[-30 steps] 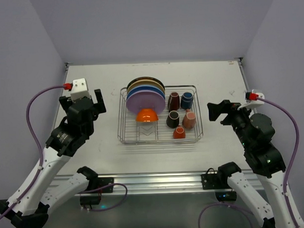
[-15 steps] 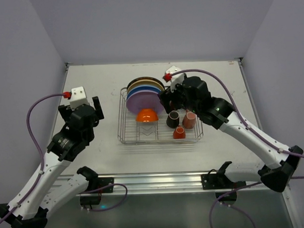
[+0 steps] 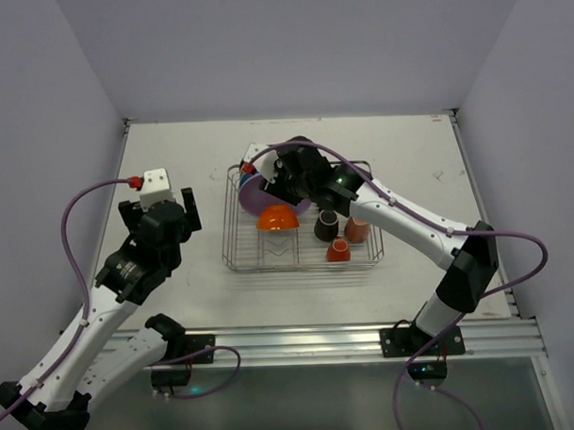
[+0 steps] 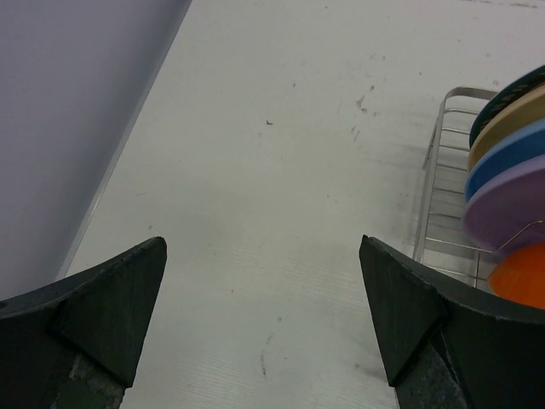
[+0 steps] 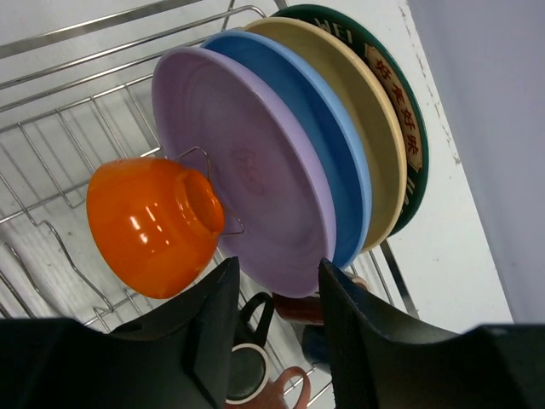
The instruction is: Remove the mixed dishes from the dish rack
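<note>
The dish rack (image 3: 298, 268) sat mid-tabletop (image 3: 172, 153) with every dish in it, so I judged I was at the first pick: taking the lavender plate (image 5: 247, 153), the frontmost of four standing on edge at the rack's far left. To do that well, I reckoned one finger had to slip into the thin gap between the lavender plate and the blue plate (image 5: 317, 111) behind it, the other staying on the lavender face, and the lift had to go straight up out of the wire dividers. The orange bowl (image 5: 149, 226) lay tipped just in front of that face beside a wire loop, leaving little room on that side, so a grip high on the rim looked safer. My right end effector (image 5: 278, 281) was partly open and closing, poised over the plates with the lavender plate's edge just beyond its parted fingertips; whether it touched, I could not tell. The black mug (image 3: 326, 225) and pink mug (image 3: 356, 229) stood in the rack's right half. My left end effector (image 4: 260, 290) was released, over bare tabletop left of the rack
</note>
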Controlling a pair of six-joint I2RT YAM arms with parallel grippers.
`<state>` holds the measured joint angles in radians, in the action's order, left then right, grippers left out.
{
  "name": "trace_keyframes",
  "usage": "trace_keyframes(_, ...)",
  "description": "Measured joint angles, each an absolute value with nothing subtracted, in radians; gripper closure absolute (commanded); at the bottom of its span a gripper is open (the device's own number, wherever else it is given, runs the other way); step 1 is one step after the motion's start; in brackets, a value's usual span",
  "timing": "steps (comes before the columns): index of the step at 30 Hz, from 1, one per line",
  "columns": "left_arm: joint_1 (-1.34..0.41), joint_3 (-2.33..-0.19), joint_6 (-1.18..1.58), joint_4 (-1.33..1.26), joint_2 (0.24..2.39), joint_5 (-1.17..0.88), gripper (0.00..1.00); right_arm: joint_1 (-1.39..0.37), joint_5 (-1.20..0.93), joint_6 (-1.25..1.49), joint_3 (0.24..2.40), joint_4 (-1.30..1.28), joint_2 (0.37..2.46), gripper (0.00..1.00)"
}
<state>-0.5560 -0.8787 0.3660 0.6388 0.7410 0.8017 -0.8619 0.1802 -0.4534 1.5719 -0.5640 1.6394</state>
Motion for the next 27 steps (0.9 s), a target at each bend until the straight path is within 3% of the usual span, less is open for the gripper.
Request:
trace_keyframes(7, -0.556, -0.865, 0.360, 0.624, 0.768, 0.750, 0.00, -0.862, 0.139, -0.546, 1.583, -0.547, 1.682, 0.61)
trace_keyframes(21, -0.556, -0.860, 0.355, 0.592, 0.767, 0.718, 0.00, -0.833, 0.133, -0.637, 1.584, -0.496, 1.777, 0.58)
trace_keyframes(27, -0.556, -0.854, 0.355, 0.591, 0.765, 0.708, 0.00, -0.801, 0.033, -0.649, 1.584, -0.500, 1.765, 0.56)
